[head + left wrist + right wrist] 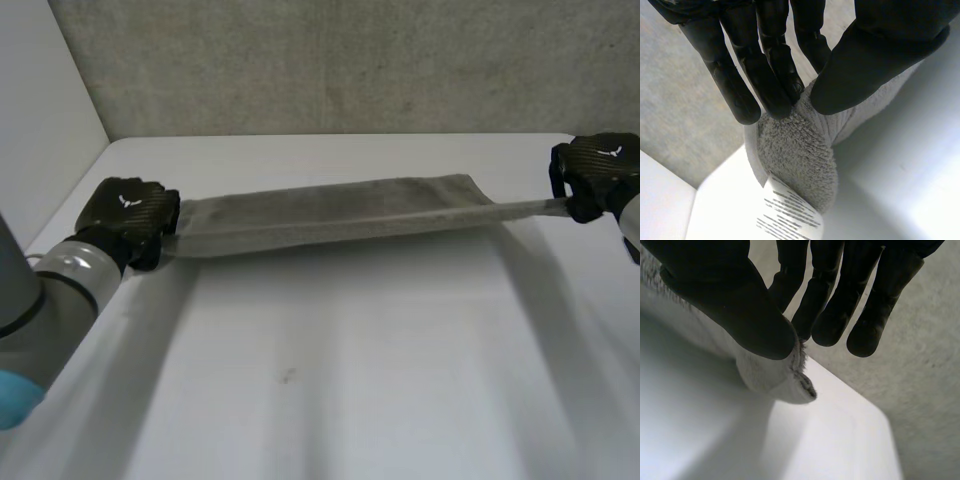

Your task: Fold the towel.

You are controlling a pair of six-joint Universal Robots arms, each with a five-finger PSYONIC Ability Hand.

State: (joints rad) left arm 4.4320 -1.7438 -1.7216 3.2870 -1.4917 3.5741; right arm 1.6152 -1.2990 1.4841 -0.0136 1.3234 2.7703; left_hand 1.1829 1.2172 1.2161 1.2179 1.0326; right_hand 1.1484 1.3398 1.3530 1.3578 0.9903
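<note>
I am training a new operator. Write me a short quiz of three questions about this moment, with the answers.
1. True or false: the grey terry-cloth towel lies crumpled in a heap on the white table.
2. Choose one. What is the black left hand doing?
A) resting open on the table
B) pinching one end of the towel between thumb and fingers
C) holding a cup
3. Fill in: from the towel's end, just past the left hand's fingertips, hangs a white printed ____.

Key
1. False: it is stretched out long between the two hands; the black right hand pinches the other end.
2. B
3. label
</note>
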